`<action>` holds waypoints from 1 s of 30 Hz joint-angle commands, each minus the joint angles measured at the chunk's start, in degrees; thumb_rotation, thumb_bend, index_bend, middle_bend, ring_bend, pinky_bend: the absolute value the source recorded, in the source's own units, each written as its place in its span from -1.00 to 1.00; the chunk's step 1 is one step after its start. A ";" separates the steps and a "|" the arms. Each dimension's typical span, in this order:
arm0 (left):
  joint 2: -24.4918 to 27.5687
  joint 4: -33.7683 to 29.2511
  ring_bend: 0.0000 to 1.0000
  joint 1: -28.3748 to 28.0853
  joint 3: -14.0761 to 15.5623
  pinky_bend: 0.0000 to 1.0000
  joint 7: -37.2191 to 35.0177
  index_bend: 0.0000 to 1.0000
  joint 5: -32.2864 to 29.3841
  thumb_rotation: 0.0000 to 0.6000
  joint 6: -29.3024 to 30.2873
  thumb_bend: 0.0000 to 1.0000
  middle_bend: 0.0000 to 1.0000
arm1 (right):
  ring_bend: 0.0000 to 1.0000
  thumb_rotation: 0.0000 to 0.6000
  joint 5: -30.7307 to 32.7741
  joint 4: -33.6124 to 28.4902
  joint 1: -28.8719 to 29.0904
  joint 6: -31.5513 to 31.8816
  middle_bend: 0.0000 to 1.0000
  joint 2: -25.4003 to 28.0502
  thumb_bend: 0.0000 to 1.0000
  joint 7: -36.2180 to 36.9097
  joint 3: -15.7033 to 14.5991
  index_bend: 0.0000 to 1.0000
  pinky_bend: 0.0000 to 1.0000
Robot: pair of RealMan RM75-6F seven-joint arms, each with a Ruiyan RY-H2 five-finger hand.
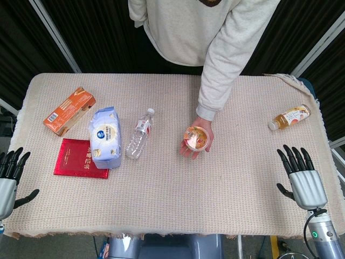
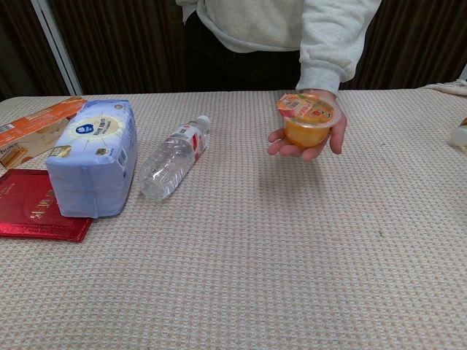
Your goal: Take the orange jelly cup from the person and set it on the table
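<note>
Both robot hands, the left robot hand (image 1: pixel 9 175) and right robot hand (image 1: pixel 299 175), wait open and empty at the worktop's (image 1: pixel 226 216) six o'clock edge, so nothing is done yet: the orange jelly cup (image 1: pixel 196 137) sits in the person's hand (image 1: pixel 198 141) mid-worktop.

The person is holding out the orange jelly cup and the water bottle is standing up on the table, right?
Not quite. The water bottle is lying on its side on the table, as the chest view shows. The person's hand does hold out the orange jelly cup.
</note>
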 commanded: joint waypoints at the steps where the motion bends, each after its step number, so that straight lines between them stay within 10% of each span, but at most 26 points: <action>1: 0.03 -0.03 -1.00 0.03 -0.01 -1.00 -0.02 -1.00 0.02 1.00 0.06 -0.83 -1.00 | -1.00 1.00 0.02 -0.06 -0.02 0.00 -1.00 0.02 -0.80 -0.02 -0.01 -0.92 -1.00; 18: 0.43 -0.19 -1.00 -0.07 -0.16 -1.00 -0.76 -1.00 -0.55 1.00 -0.57 -0.84 -1.00 | -1.00 1.00 -0.10 -3.36 1.40 -2.11 -1.00 0.19 -0.80 -0.50 0.30 -0.92 -1.00; 30: 0.60 -0.73 -1.00 -0.49 -0.12 -1.00 -0.86 -1.00 -0.58 1.00 -1.43 -0.84 -1.00 | -1.00 1.00 17.81 -25.29 14.18 -21.16 -1.00 4.39 -0.74 -13.71 9.79 -0.85 -1.00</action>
